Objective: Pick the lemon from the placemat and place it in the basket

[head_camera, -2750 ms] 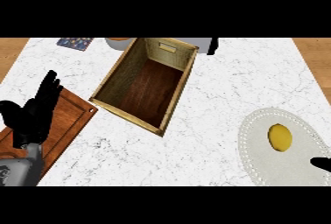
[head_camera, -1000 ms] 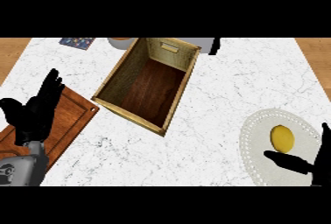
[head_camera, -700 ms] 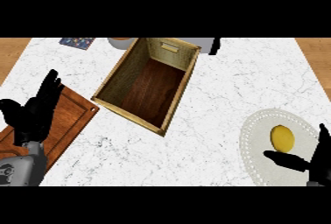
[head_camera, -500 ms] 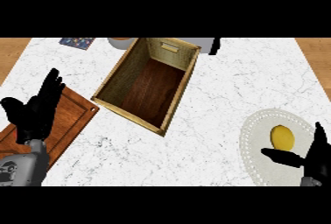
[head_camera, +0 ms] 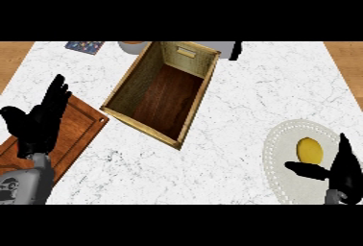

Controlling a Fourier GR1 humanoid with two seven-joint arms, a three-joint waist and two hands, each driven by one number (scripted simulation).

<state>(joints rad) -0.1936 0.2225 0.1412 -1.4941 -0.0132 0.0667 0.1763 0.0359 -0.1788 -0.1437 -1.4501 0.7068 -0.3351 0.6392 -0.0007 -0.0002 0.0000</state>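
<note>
Lemon: yellow, lying on placemat at lower right of counter; unheld.

Right hand: black, entering from lower right corner over placemat. Fingers straight and pointing up the view, thumb spread out to the left; closed on nothing. Lemon set in the crook between thumb and fingers, just above the thumb and just left of the fingers; contact not discernible.

Placemat: pale, round, lace-edged, partly cut off by right edge.

Basket: wooden, rectangular, deep, dark floor, lying slantwise at centre top; well apart from lemon, up and to the left.

Left hand: black, at left edge, fingers straight and upward, holding nothing, above board.

Board: reddish wood, lower left, just left of basket's near corner.

Along far edge: bowl, coloured card, dark object, each only partly visible.
</note>
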